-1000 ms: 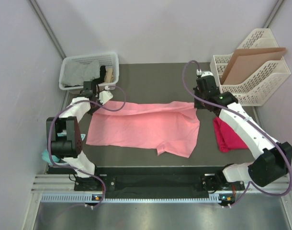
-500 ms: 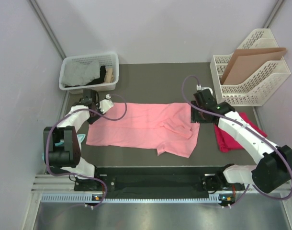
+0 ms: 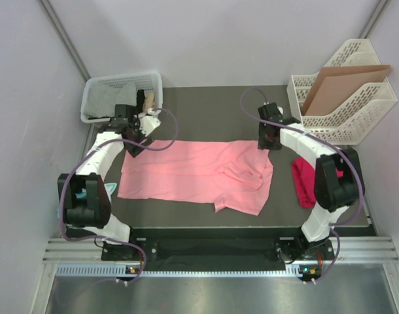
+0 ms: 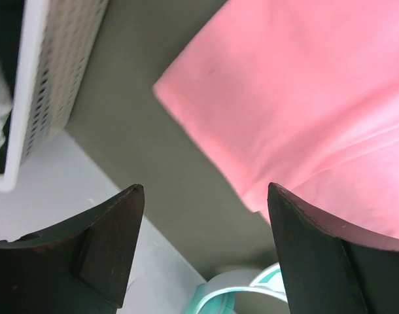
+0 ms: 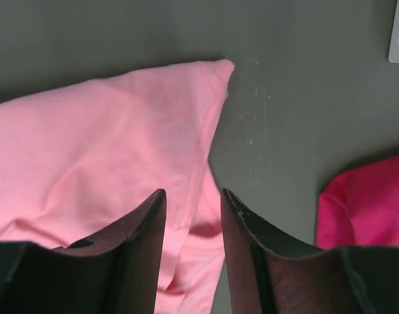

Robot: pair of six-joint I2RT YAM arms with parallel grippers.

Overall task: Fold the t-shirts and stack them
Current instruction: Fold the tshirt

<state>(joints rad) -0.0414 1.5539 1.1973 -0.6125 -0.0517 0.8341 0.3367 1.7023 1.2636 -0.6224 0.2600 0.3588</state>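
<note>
Pink t-shirt flat between white basket and magenta t-shirt

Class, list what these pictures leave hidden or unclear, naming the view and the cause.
- Red tee: top view, right arm covers part; right wrist view, cut by the edge.
- Basket contents: top view, too small to identify.
- Teal object: left wrist view, cut by the bottom edge.

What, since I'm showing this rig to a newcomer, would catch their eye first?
A salmon-pink t-shirt lies spread across the middle of the dark table, with the left hand open and right hand partly open near its far corners. A magenta-red t-shirt sits bunched to its right, partly beneath the right arm.
</note>
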